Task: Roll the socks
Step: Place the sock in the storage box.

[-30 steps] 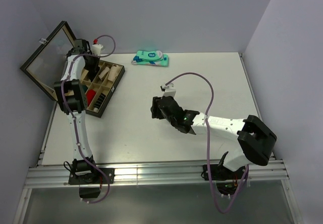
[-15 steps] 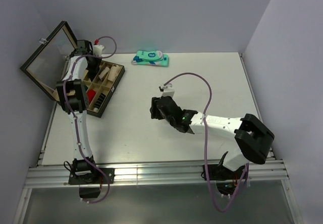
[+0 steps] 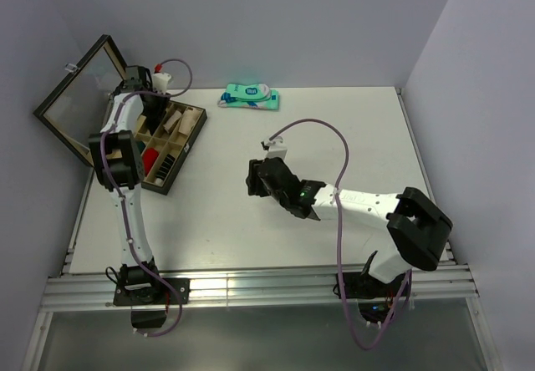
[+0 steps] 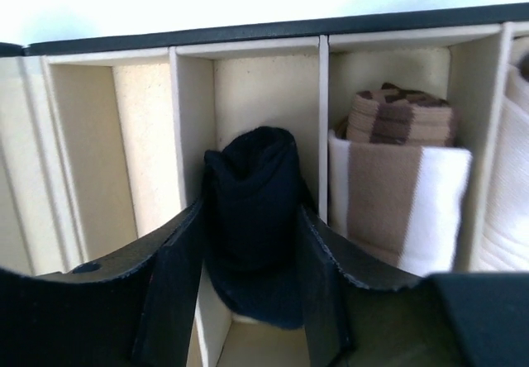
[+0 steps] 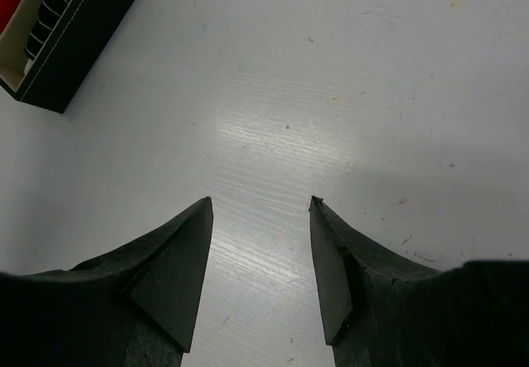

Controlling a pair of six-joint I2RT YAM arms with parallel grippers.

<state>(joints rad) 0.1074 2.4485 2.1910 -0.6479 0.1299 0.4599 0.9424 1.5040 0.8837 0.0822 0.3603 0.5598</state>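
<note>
The socks (image 4: 252, 193) are a dark rolled bundle standing on end in a cream compartment of the divided box (image 4: 248, 30). My left gripper (image 4: 250, 210) reaches down over that compartment, open, with one finger on each side of the roll, close against it. In the top view the left gripper (image 3: 144, 83) hangs over the far end of the box (image 3: 185, 149). My right gripper (image 5: 260, 206) is open over bare tabletop with nothing between its fingers. From above, the right gripper (image 3: 255, 179) sits mid-table.
A brown, beige and white rolled sock (image 4: 397, 193) fills the compartment to the right of the dark roll. The box's glass lid (image 3: 79, 104) stands open at the left. A red roll (image 3: 151, 160) lies in a near compartment. A teal-and-white packaged pair (image 3: 249, 97) lies at the back.
The left gripper's jaws have spread apart over the box's far end. The right arm has crept slightly to the left.
</note>
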